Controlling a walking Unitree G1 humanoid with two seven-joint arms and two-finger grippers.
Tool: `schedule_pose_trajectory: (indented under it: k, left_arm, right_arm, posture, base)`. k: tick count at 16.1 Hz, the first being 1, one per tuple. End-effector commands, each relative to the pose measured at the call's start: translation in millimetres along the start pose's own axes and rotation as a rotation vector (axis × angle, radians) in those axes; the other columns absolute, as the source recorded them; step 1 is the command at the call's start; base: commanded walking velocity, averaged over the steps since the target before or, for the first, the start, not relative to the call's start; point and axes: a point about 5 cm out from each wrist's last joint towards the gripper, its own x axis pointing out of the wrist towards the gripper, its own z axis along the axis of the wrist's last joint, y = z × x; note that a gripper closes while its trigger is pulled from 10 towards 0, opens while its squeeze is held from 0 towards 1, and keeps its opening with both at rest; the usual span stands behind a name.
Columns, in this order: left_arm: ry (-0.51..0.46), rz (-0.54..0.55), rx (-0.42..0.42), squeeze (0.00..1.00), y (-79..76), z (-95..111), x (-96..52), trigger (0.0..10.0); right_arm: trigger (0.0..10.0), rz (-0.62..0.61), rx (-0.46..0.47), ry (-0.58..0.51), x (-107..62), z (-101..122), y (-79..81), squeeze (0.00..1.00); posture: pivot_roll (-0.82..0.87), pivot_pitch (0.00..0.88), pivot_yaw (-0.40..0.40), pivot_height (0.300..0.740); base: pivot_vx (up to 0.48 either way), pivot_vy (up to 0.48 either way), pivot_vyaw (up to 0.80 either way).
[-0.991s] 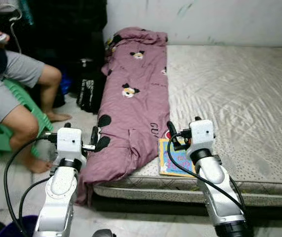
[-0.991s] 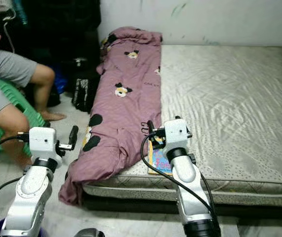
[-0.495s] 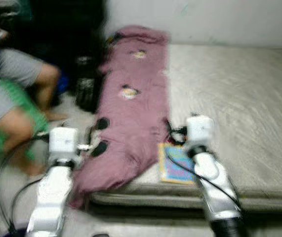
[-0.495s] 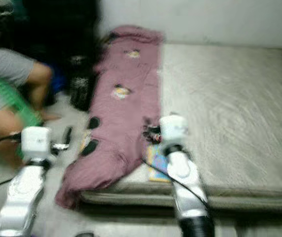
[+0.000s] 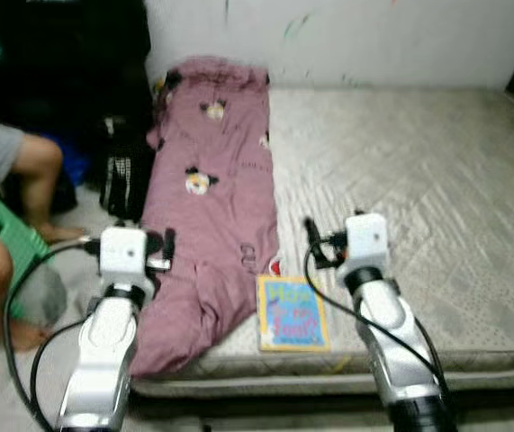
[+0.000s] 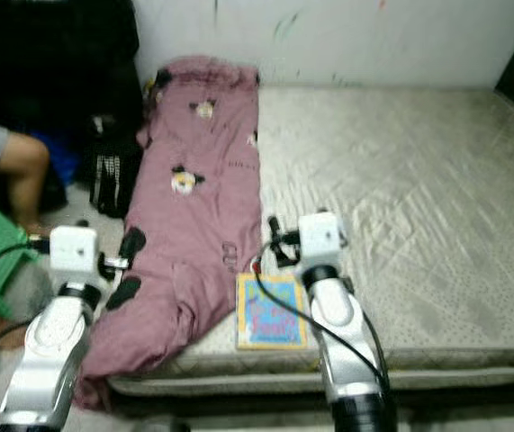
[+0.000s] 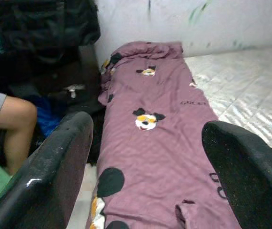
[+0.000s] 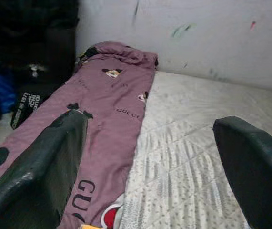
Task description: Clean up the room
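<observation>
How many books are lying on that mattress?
1. A book with a colourful cover lies near the front edge of the mattress, right beside the purple blanket. Others could be hidden under the blanket.

Bare mattress [image 5: 419, 171] (smudged white wall [image 5: 374, 40])

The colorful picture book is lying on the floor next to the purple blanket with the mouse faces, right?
Not quite. The colorful picture book lies on the grey quilted mattress, at its front edge, beside the purple blanket with mouse faces. The left eye view shows it.
</observation>
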Motion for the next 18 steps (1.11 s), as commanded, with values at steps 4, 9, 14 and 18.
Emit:
schedule_pose_trajectory:
  k: [4,9,14,18]
  left_arm:
    - [-0.011,-0.015,0.023,0.00,-4.2,2.7,0.9,10.0]
    - [-0.012,-0.023,0.018,0.00,-5.2,2.7,0.7,10.0]
    - [-0.015,-0.027,0.016,0.00,-5.8,2.6,-0.1,10.0]
    - [-0.016,-0.029,0.015,0.00,-6.5,2.5,-0.5,10.0]
  right_arm:
    - [10.0,-0.014,-0.008,-0.004,-0.4,0.7,-4.6,0.00]
    - [10.0,-0.028,0.001,0.007,-0.6,-1.2,-6.0,0.00]
    - [10.0,-0.029,0.002,0.011,-0.9,-2.2,-5.9,0.00]
    - [10.0,-0.027,-0.001,0.013,-0.7,-2.7,-5.6,0.00]
  posture:
    - [0.04,0.000,-0.017,0.740]
    - [0.04,0.000,-0.017,0.740]
    - [0.04,0.000,-0.019,0.740]
    - [0.04,0.000,-0.020,0.740]
  base:
    - [0.000,0.000,0.40]
    - [0.000,0.000,0.12]
    - [0.000,-0.256,0.00]
    - [0.000,-0.322,0.00]
